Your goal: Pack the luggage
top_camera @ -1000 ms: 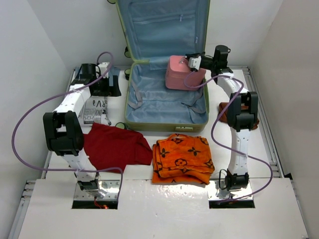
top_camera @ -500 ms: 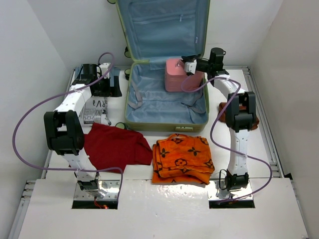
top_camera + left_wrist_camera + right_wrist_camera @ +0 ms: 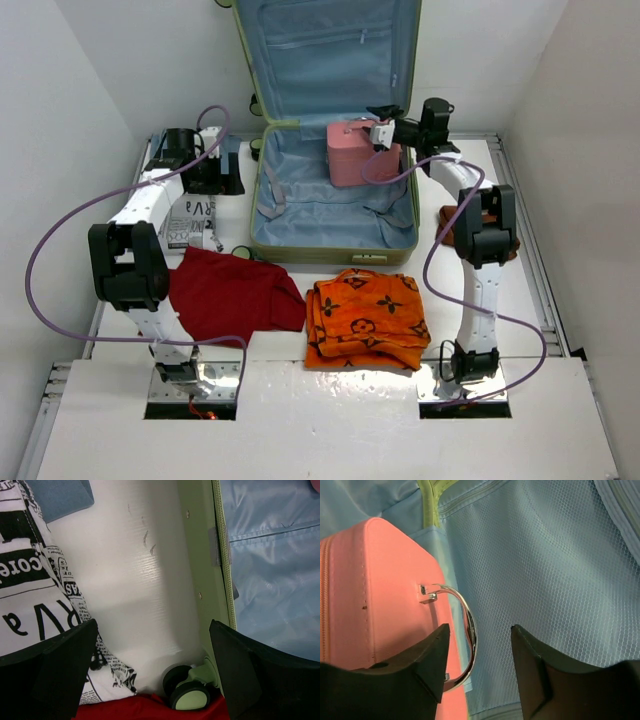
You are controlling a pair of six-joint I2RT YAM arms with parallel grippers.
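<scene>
The light green luggage point(image 3: 335, 247) lies open at the far middle of the table, its lid point(image 3: 325, 50) upright against the wall. A pink boxy case point(image 3: 352, 152) stands in its far right corner. My right gripper point(image 3: 383, 128) is over the case's top. In the right wrist view the gripper point(image 3: 480, 630) is open, and the metal handle point(image 3: 467, 615) of the pink case point(image 3: 375, 590) sits between the jaws, by the left finger. My left gripper point(image 3: 222, 165) is open and empty left of the luggage, above the table point(image 3: 152, 630) beside the green shell point(image 3: 195, 555).
A red cloth point(image 3: 230, 295) and a folded orange patterned cloth point(image 3: 365, 315) lie in front of the luggage. A newspaper-print item point(image 3: 190, 220) lies at the left, next to a blue item point(image 3: 60, 497). A luggage wheel point(image 3: 189, 692) rests on the red cloth. A brown thing point(image 3: 450, 225) lies behind the right arm.
My right gripper carried the pink case a little left and slightly toward the luggage's near side. The left arm has not moved.
</scene>
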